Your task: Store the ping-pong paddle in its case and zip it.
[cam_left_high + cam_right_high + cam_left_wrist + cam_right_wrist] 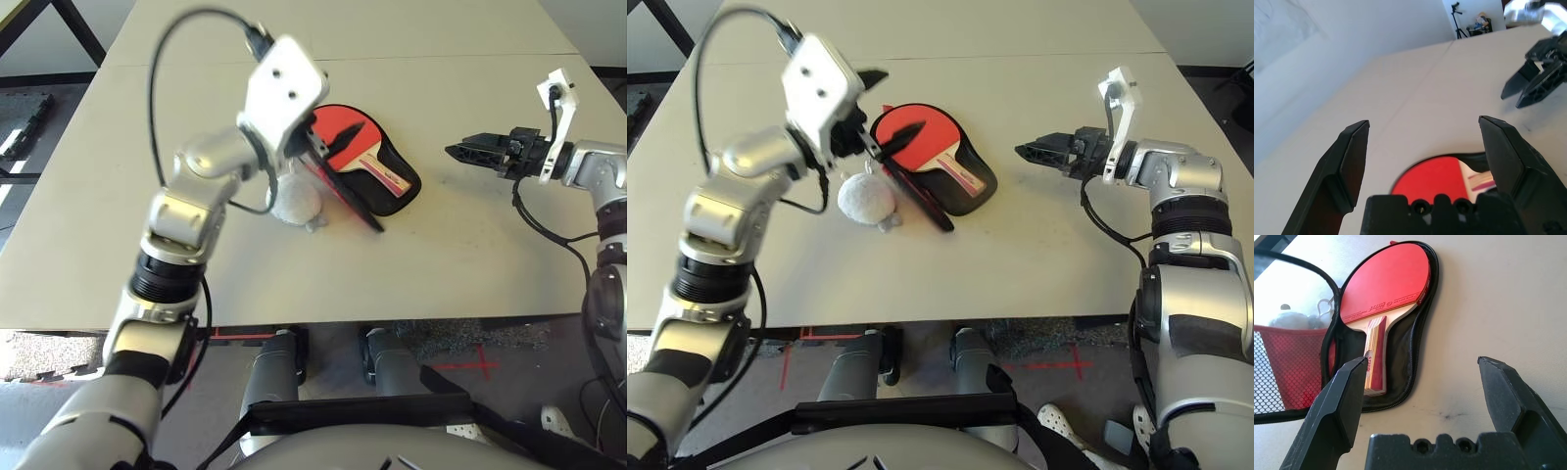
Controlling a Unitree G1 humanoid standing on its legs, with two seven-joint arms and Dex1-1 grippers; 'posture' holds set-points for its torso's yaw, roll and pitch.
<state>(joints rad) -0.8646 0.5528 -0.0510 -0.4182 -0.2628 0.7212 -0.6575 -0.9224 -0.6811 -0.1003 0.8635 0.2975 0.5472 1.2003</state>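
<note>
Closing the flap is the step in hand, judged from the layout: the round red rubber-faced ping-pong paddle with striped wooden handle (pixel 1383 293) already lies inside the open paddle-shaped red fabric case with black lining and black zipper edging (pixel 1415 357), mid-worktop. The case's red mesh-pocket lid (pixel 1283 367) stands up off the paddle's left side, not folded over. A soft white-grey stuffed lump (pixel 865 198) sits just beside the case on the left, touching or nearly touching the lid; can't tell which.

Left gripper (pixel 1422 161) hangs above the paddle head, raised off the pale worktop (pixel 470 264), jaws spread wide, holding nothing. Right gripper (pixel 1422 396) hovers to the right of the case, aimed at the handle end, also spread wide and empty.

Next move likely calls for one gripper to catch the lid's edge and fold it flat over the paddle, the other pinning the case base, then finding the zipper pull, which isn't visible here. Risk: lid flops back, lump gets in the way.
</note>
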